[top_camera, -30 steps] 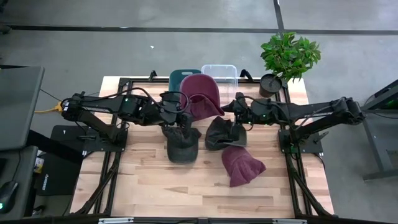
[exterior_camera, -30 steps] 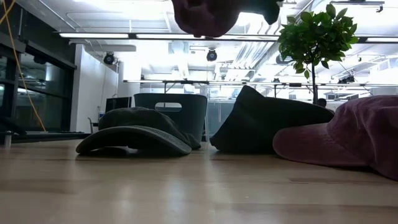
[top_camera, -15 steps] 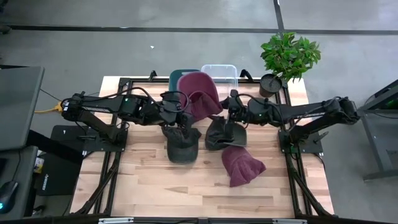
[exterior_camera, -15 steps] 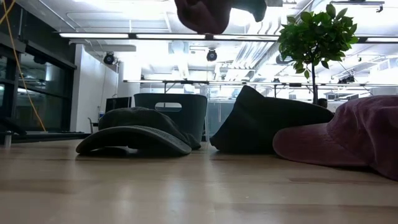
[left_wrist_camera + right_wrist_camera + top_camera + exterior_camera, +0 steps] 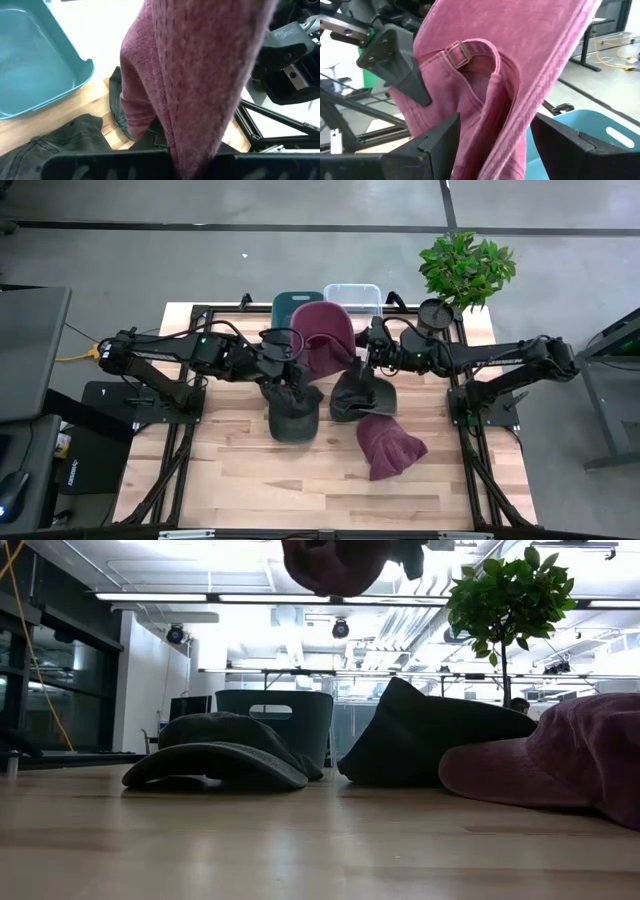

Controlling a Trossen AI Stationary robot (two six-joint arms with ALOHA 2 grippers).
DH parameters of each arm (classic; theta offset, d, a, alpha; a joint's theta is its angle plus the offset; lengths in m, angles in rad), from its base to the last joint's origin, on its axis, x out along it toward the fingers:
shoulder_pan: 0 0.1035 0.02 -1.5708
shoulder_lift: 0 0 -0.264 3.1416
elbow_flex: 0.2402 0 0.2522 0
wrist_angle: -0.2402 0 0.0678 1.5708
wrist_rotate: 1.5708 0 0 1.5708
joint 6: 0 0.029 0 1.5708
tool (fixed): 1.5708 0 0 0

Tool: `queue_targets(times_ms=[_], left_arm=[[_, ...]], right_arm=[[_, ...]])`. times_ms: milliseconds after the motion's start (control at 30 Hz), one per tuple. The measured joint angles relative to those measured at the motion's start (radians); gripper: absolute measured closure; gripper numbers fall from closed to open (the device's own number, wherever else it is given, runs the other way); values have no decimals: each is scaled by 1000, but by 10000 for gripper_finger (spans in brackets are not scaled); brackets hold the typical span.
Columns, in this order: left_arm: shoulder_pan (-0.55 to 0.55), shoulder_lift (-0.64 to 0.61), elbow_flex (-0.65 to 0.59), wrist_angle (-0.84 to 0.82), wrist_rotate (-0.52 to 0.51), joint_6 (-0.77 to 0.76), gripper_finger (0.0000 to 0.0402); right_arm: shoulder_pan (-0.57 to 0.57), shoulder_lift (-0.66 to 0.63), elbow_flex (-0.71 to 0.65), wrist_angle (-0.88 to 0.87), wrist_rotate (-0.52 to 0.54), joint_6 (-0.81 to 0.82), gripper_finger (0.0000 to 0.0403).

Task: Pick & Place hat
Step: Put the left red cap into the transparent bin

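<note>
A maroon cap (image 5: 325,335) hangs above the table's far middle, with my left gripper (image 5: 297,365) shut on it. My right gripper (image 5: 366,348) is open at the cap's right side and points level toward the table's left. In the right wrist view its fingers (image 5: 437,140) stand on either side of the cap's rear edge (image 5: 495,115), below the buckle strap (image 5: 457,52); whether they touch it I cannot tell. On the table lie a dark green cap (image 5: 292,417), resting on its brim, a black cap (image 5: 362,395) and a second maroon hat (image 5: 388,445). My left gripper pinches the maroon cap between its two fingers at the rear edge beside the buckle strap (image 5: 427,75), coming from the table's left and slanting down. The cloth (image 5: 195,100) rises out from between the fingers. The cap is lifted clear of the table.
A teal bin (image 5: 290,302) and a clear bin (image 5: 355,293) stand at the far edge behind the lifted cap. A potted plant (image 5: 465,270) is at the far right. The nearest strip of the wooden table (image 5: 250,480) is bare.
My right gripper has moved toward the table's left, up to the lifted maroon cap, staying open. My left gripper has kept the cap in the air in about the same place.
</note>
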Motion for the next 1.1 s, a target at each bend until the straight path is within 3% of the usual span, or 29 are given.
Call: queue_targets(times_ms=[167, 300, 733, 967, 1100], left_arm=[[0, 0, 0, 0, 0, 3, 401], [0, 0, 0, 0, 3, 3, 401], [0, 0, 0, -1, 16, 3, 402], [0, 0, 0, -1, 35, 38, 401], [0, 0, 0, -1, 38, 65, 375]], right_arm=[[1, 0, 0, -32, -5, 23, 169], [1, 0, 0, -43, 8, 60, 192], [0, -2, 0, -54, -9, 64, 389], [0, -2, 0, -56, -15, 84, 395], [0, -2, 0, -57, -20, 88, 397]])
